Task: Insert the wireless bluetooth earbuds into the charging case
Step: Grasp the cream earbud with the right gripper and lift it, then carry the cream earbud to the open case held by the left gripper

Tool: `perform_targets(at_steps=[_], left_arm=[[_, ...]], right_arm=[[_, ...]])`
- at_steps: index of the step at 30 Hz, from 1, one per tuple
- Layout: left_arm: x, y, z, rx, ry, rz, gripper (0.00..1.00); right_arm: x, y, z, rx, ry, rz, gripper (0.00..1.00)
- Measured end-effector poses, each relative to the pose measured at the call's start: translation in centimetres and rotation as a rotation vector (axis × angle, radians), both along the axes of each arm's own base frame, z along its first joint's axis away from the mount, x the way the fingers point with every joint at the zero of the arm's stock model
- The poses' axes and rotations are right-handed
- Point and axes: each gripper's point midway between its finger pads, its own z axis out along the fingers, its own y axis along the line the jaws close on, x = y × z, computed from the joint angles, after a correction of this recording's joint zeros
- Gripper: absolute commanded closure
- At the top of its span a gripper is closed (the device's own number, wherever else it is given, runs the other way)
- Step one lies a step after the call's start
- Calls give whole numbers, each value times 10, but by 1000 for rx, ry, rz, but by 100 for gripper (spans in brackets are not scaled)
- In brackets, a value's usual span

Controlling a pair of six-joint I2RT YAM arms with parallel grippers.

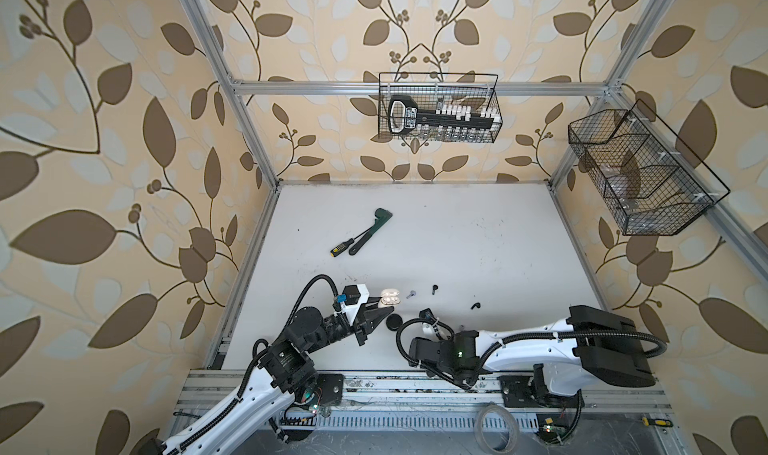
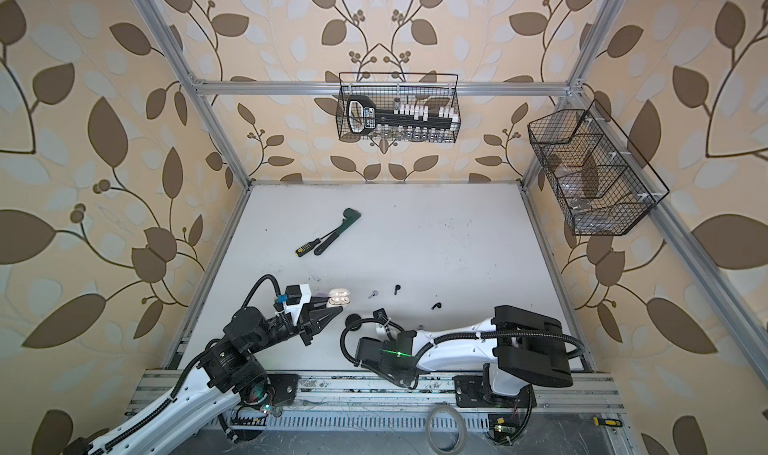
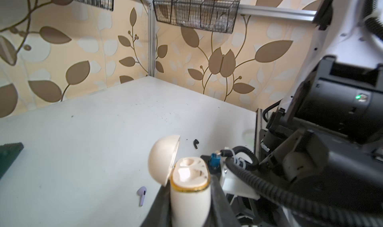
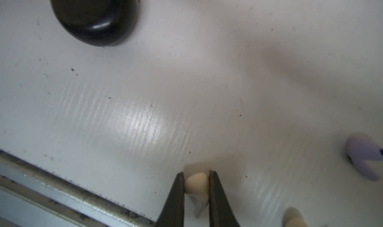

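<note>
A: Where is the cream-white stemmed plastic earbud point(image 4: 195, 183)?

B: It is pinched between the two dark fingers of the right gripper point(image 4: 196, 175), low over the white table point(image 4: 145, 122) and near the front rail. The fingers are almost together, with only the bud's width between them. I cannot tell whether it is clear of the surface.

A: How does it lie?

B: The rounded head sits at the fingertips. The stem seems to run back between them toward the wrist.

A: And the cream plastic charging case point(image 3: 189, 205)?

B: The left gripper point(image 3: 188, 184) has it clamped by the body, with the lid hinged open and both sockets bare. In both top views the sockets show from above, so the mouth faces at least partly upward. The case sits near the right wrist, to its left and a little farther from the rail.

A: So the right arm carries?

B: I judge so. It looks like a short move left and away from the rail, with the stem turned to point into a socket.

A: Is anything close by?

B: A second cream-white earbud point(image 4: 292, 217) lies just beside the fingers. A lavender earbud point(image 4: 364, 155) and a round black case point(image 4: 93, 14) lie farther off.
</note>
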Motion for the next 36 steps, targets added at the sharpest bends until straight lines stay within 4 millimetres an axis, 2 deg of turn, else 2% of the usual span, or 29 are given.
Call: perform_targets(at_steps=[8, 14, 18, 23, 28, 36], left_arm=[[32, -7, -51, 129, 173, 97, 100], [43, -14, -75, 172, 236, 111, 100], [46, -20, -76, 160, 234, 95, 100], [47, -27, -67, 130, 207, 74, 100], [38, -39, -54, 90, 171, 6, 100], [21, -56, -48, 77, 141, -74, 100]], right_arm=[[31, -13, 42, 147, -104, -107, 86], [59, -22, 79, 267, -198, -200, 86], [72, -22, 103, 346, -261, -233, 87], [80, -18, 116, 394, -305, -250, 87], [84, -8, 130, 451, -330, -245, 86], [81, 14, 174, 612, -385, -224, 86]])
